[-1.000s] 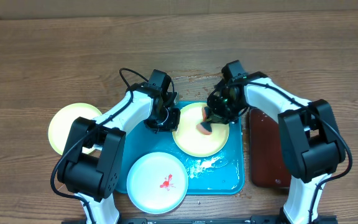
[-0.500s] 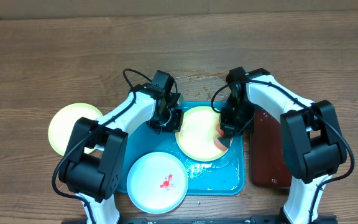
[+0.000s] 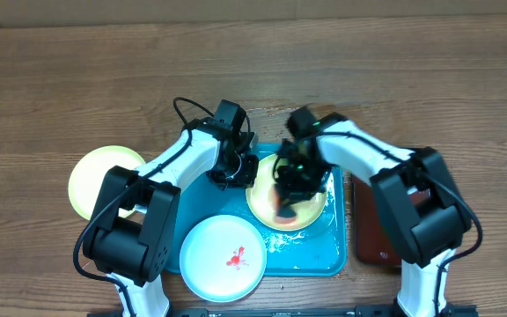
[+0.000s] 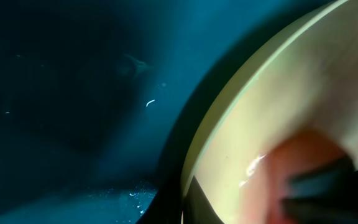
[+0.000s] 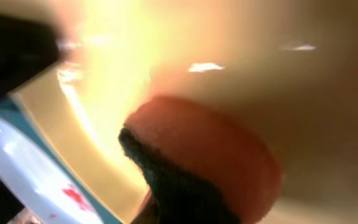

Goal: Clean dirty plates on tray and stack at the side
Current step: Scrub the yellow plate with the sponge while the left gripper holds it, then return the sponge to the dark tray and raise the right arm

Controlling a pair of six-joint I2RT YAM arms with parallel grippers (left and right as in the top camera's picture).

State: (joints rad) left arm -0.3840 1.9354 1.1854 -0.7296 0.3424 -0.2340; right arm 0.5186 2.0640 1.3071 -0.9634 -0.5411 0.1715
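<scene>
two grippers on one plate: the right gripper (image 3: 287,198), blurred mid-frame overhead, is clamped tight on an orange sponge (image 5: 210,162) with a dark scrub face, pressed onto the yellow-green plate (image 3: 260,201). left gripper (image 3: 243,173) pinches that plate's left rim. the plate sits upper centre in the turquoise tray (image 3: 319,255). white plate (image 3: 223,257), red smear, at the tray's lower left. another yellow-green plate (image 3: 91,180) far left on the counter (image 3: 77,79).

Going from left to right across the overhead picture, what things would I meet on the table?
pale yellow plate on the bare wood → white plate with a red smear → plate being scrubbed → dark tray of reddish-brown liquid
</scene>
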